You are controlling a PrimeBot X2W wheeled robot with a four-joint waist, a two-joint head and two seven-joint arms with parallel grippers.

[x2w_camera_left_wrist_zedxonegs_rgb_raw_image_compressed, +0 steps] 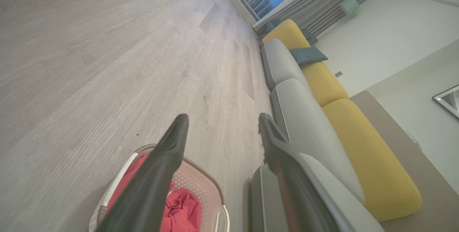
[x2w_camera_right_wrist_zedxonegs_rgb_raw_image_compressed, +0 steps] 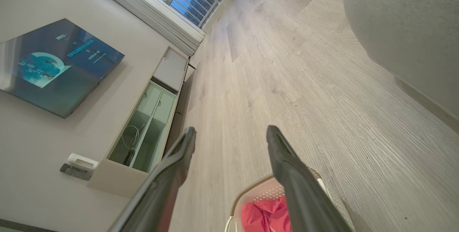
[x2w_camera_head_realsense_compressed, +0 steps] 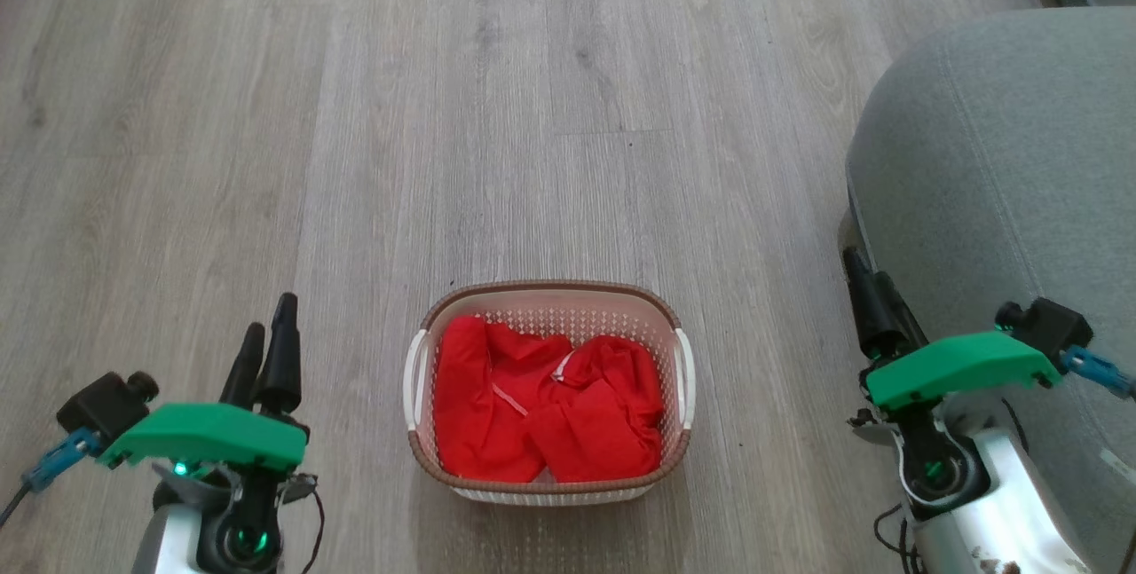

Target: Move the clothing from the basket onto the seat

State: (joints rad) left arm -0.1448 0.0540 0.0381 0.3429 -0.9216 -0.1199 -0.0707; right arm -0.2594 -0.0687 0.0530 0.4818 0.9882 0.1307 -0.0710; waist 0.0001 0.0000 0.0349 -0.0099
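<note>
Heads up, you're starting with nothing in hand. The left gripper and the right gripper are both hanging with their fingers spread as wide as they go, gripping nothing. The bright red crumpled clothing with thin white trim is all sitting inside the small cream perforated plastic basket with the brown rim, which is sitting on the pale wood-plank floor between your two arms.

What I'd be worrying about:
- That basket is looking light, so a pinch that's catching a wall or a handle is probably going to drag or tip the whole thing.
- The red stuff is lying bunched up, so one grab may be lifting only part of it, with the rest trailing onto the floor.
- Your right fingers are sitting just beside the big grey-green upholstered seat cushion, so a swing outward could be clipping its rounded corner.

Nothing is lying between basket and seat. The low cabinet and wall screen are standing well apart from it all.
</note>
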